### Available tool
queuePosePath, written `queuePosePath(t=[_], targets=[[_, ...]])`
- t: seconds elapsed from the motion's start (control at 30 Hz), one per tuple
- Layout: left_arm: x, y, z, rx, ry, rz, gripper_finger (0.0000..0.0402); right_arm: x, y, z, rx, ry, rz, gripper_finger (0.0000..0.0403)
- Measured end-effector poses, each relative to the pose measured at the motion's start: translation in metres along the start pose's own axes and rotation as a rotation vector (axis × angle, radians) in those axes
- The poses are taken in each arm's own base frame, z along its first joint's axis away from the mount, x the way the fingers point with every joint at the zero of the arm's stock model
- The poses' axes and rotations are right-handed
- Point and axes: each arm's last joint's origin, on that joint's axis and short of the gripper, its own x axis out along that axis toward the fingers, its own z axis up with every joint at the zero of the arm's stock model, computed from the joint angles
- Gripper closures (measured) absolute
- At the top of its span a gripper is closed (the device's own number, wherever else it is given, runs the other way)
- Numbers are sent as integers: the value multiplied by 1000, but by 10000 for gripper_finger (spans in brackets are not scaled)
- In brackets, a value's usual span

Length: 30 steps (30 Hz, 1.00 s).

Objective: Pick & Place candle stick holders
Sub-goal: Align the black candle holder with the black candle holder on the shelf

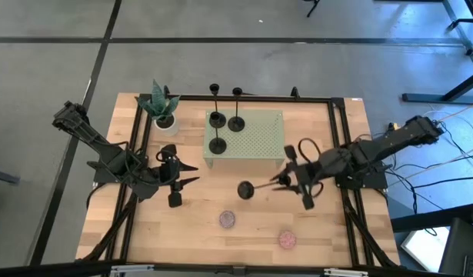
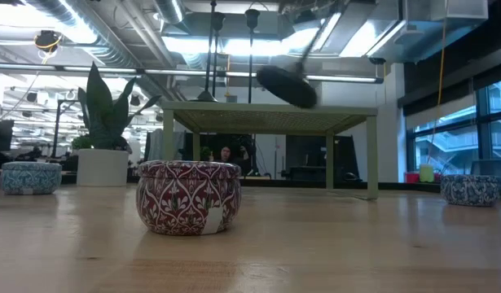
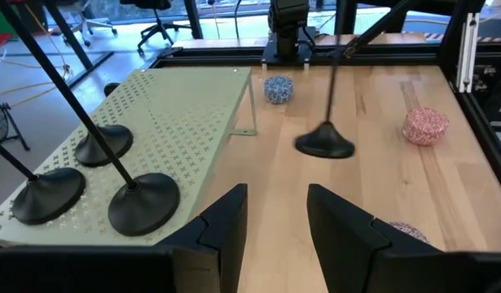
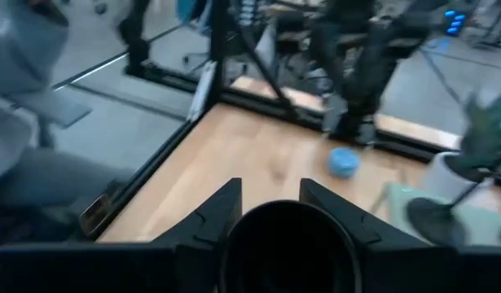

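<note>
Three matte-black candle stick holders (image 1: pixel 218 145) stand by their disc bases on a light green perforated platform (image 1: pixel 259 138). They also show in the left wrist view (image 3: pixel 144 203). My right gripper (image 1: pixel 286 179), in front of the platform, is shut on the fourth holder (image 1: pixel 245 190), whose disc base shows in the air in the low view (image 2: pixel 287 85). My left gripper (image 1: pixel 191 175) is open and empty at the platform's near left corner, its fingers apart in its wrist view (image 3: pixel 274 228). My right gripper holds the fourth holder by the top end of its stem (image 1: pixel 276 181), coming from the table's right. A round black part (image 4: pixel 287 244) sits between the two fingers. The holder is lifted clear and tilted, its disc base (image 3: pixel 323 145) lowest, toward the table's left.
A potted green plant (image 1: pixel 161 108) stands at the far left. Speckled pucks lie at the near middle (image 1: pixel 228 220) and near right (image 1: pixel 287 239), and a blue one (image 3: pixel 277 88) lies by the platform. A patterned tin (image 2: pixel 189 207) stands close to the low camera.
</note>
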Motion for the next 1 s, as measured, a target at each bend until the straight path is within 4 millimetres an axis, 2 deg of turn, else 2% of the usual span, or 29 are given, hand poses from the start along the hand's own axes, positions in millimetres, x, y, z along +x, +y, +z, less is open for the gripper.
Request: queuePosePath(t=[0.27,0.43,0.53,0.73,1.0], targets=[[0,0,0,30,-5,7,277,-3,-36,47,-38,-12,-95,284],[1,0,2,34,-17,5,277,3,-73,79,33,41,-222,277],[0,0,2,32,-19,4,277,10,-97,91,123,119,-289,280],[1,0,2,32,-19,3,277,36,-133,93,289,230,-375,284],[1,0,2,33,-17,-1,277,61,-154,91,319,266,-347,280]])
